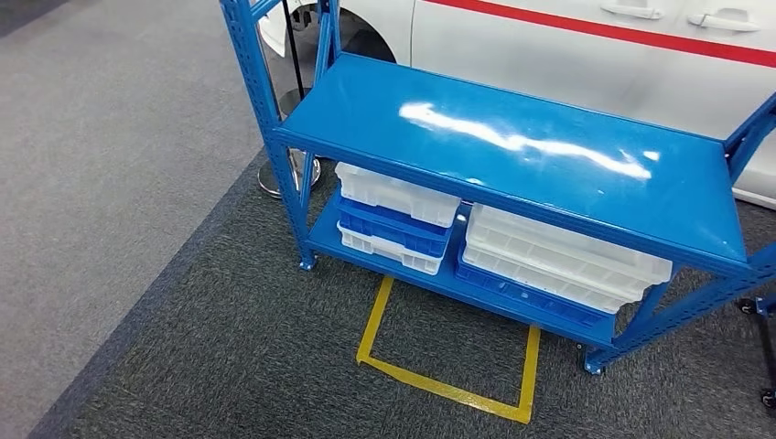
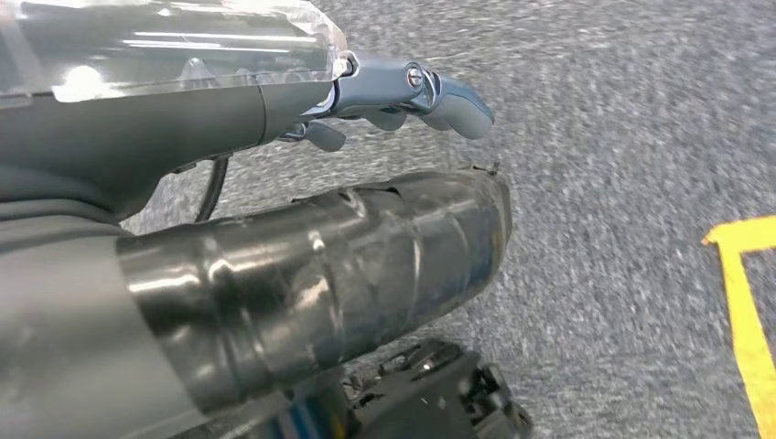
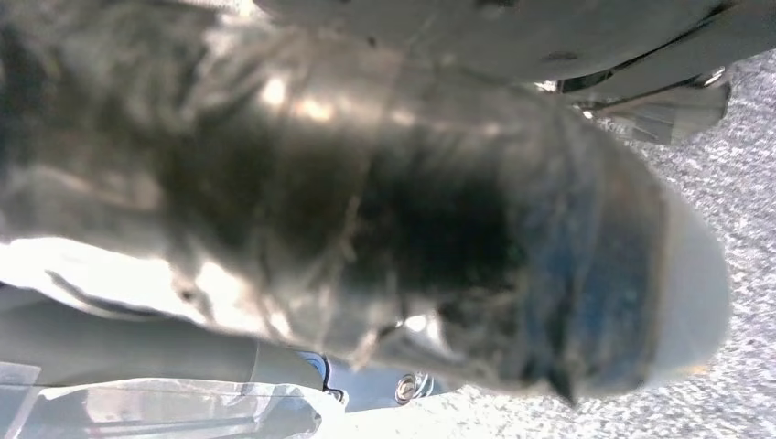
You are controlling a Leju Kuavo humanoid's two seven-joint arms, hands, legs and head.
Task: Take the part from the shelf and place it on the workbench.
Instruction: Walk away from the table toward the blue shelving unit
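A blue metal rack (image 1: 512,137) stands ahead in the head view, its glossy top surface bare. On its lower shelf lie stacked white and blue bins (image 1: 395,212) at the left and wider white trays (image 1: 558,261) at the right. My left hand (image 2: 403,91) hangs over the grey carpet, its thumb and fingers loosely apart and holding nothing. Of my right hand (image 3: 403,389), the large, blurred taped thumb and parts of fingers beside it are all I can make out, and how its fingers lie cannot be told.
A yellow tape square (image 1: 448,352) marks the dark carpet in front of the rack; one corner of the yellow tape (image 2: 746,302) lies near my left hand. A white car (image 1: 567,46) with a red stripe stands behind the rack. A round stanchion base (image 1: 274,178) sits by the rack's left post.
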